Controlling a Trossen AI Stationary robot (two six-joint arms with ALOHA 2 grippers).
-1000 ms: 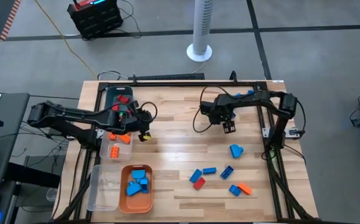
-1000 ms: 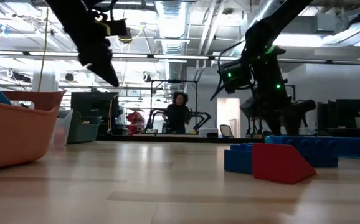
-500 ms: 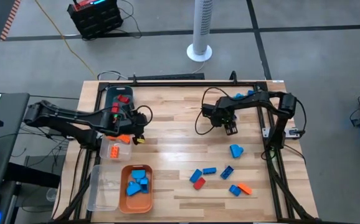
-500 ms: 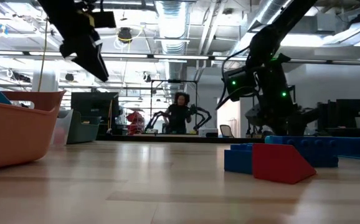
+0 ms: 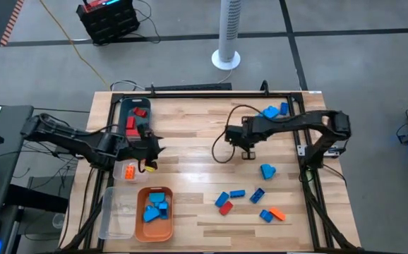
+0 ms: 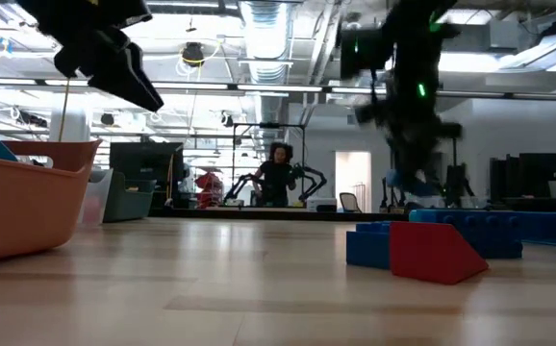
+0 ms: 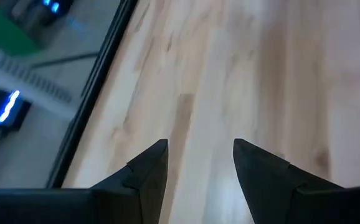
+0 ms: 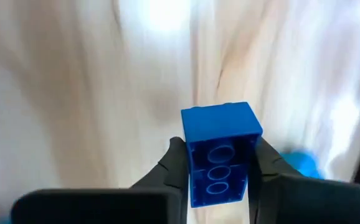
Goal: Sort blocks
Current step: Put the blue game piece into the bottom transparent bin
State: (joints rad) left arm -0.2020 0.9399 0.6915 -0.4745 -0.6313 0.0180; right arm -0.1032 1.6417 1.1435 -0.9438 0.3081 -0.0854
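The right pincer (image 8: 216, 165) is clamping a darker blue block (image 8: 220, 149) between its fingers, hollow underside facing the wrist camera, and hanging over the desk (image 5: 190, 162) just past centre toward one o'clock. The left pincer (image 7: 198, 155) is sitting half open with nothing in it, over the desk's nine o'clock side beside the clear bin (image 5: 135, 169). Loose blocks (image 5: 246, 201) are lying toward five o'clock, with more in the orange tray (image 5: 154, 229) at seven.

right pincer (image 6: 415, 183) blurred, perhaps moving
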